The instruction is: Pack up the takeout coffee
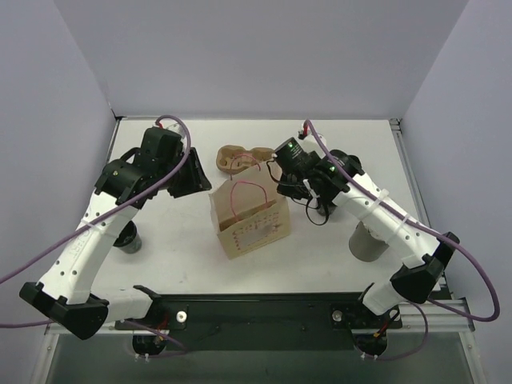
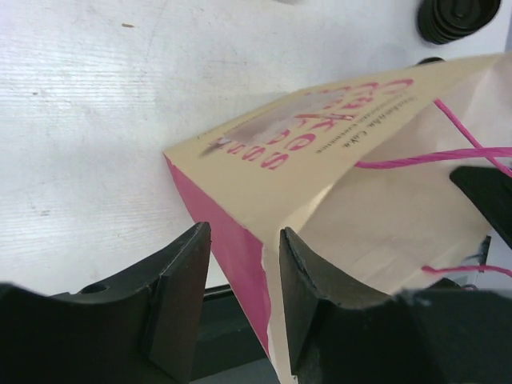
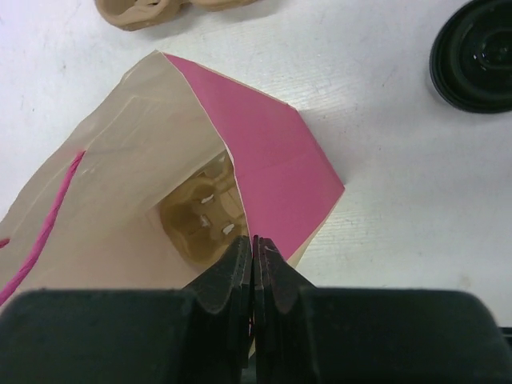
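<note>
Right gripper [image 3: 254, 256] pinched shut on the tan paper bag [image 3: 120, 160] rim, left gripper [image 2: 244, 264] half-open astride the opposite edge; small black disposable cup [image 1: 128, 238] stands outside the bag, well to the left of the left gripper, left arm nearer.

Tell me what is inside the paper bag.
A brown pulp tray lies at the bottom of the bag. No cup shows on its visible part; the bag's walls hide the rest.

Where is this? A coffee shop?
Likely a robot test booth, not a shop: plain white walls around a table, two robot arms bolted at its edge, working on a paper bag.
</note>
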You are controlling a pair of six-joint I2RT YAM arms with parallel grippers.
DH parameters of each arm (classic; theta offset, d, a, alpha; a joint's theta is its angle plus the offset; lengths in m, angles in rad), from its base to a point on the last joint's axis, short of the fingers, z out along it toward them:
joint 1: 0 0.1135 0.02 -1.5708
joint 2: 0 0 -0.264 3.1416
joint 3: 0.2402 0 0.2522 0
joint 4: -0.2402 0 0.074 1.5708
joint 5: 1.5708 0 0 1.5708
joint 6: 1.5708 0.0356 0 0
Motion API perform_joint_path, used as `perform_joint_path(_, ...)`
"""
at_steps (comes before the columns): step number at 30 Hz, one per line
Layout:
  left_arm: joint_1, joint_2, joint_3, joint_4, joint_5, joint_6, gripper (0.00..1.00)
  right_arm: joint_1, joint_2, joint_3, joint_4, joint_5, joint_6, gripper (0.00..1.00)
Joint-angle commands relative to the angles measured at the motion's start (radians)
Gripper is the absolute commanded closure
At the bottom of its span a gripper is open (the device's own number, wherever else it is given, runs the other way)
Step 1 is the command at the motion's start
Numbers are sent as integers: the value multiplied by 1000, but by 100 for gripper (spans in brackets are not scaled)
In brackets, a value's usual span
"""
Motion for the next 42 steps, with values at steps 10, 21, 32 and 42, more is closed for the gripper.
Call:
perform_joint_path(10, 15, -63, -49, 50, -5, -20, 50, 32, -97, -56, 2, 155, 216, 95)
perform_joint_path(21, 12, -34, -155, 223, 78, -23, 53, 32, -105, -58, 10, 166, 207, 93)
perform_joint_path(32, 10, -110, -115, 216, -28, -72, 53, 26, -113, -79, 19, 166, 218, 93)
perform_joint_path(42, -4, -83, -225, 275, 60, -82, 54, 23, -103, -85, 34, 158, 224, 92)
